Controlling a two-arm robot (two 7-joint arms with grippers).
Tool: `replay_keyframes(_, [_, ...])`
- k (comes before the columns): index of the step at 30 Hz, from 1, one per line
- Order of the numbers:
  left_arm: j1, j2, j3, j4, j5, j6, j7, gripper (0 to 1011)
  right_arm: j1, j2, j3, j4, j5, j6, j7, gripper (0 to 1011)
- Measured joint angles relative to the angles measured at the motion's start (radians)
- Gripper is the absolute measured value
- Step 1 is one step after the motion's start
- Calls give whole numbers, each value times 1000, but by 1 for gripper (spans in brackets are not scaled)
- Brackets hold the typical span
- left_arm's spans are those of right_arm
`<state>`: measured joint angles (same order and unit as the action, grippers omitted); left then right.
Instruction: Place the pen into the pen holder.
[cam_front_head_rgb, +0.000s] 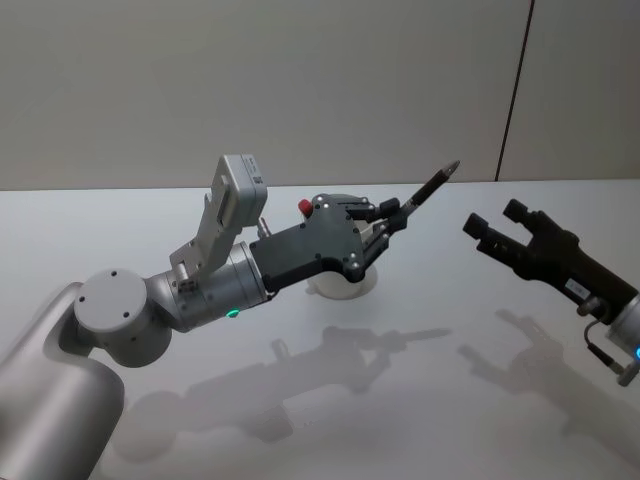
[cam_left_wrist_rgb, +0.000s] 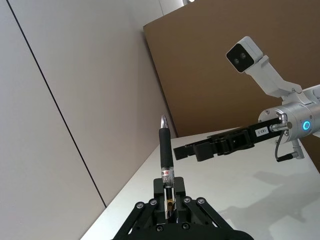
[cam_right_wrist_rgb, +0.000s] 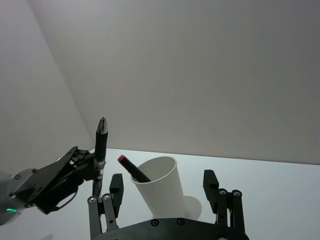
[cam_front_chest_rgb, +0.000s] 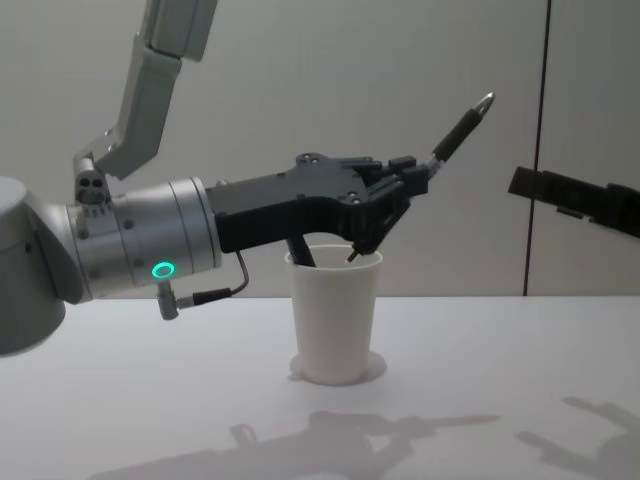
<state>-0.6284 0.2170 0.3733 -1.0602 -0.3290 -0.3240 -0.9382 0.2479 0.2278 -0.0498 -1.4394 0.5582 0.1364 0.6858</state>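
The pen (cam_front_chest_rgb: 455, 135), black with a silver tip, slants tip-up above and well to the right of the pen holder (cam_front_chest_rgb: 334, 320), its lower end pinched in the jaws of the left gripper (cam_front_chest_rgb: 412, 182), while that white tapered cup stands upright on the surface with a red-capped pen (cam_right_wrist_rgb: 132, 169) leaning inside.

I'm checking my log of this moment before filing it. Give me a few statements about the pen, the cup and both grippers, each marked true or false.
1. The left gripper is shut on the pen. True.
2. The held pen already stands inside the pen holder. False: it is held tilted in the air above and well to the right of the holder, tip pointing up.
3. The pen holder is empty. False: a red-ended pen leans inside it.
4. The right gripper is open and holds nothing. True.
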Motion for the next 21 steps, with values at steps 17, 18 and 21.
replay_keyframes(17, [0, 0, 0, 0, 0, 0, 0, 120, 30, 15, -7, 59, 99, 65, 134, 1002])
replay_keyframes(18, [0, 0, 0, 0, 0, 0, 0, 120, 30, 15, -7, 59, 99, 65, 134, 1002])
replay_keyframes(21, [0, 0, 0, 0, 0, 0, 0, 120, 38, 17, -8, 76, 118, 72, 161, 1002])
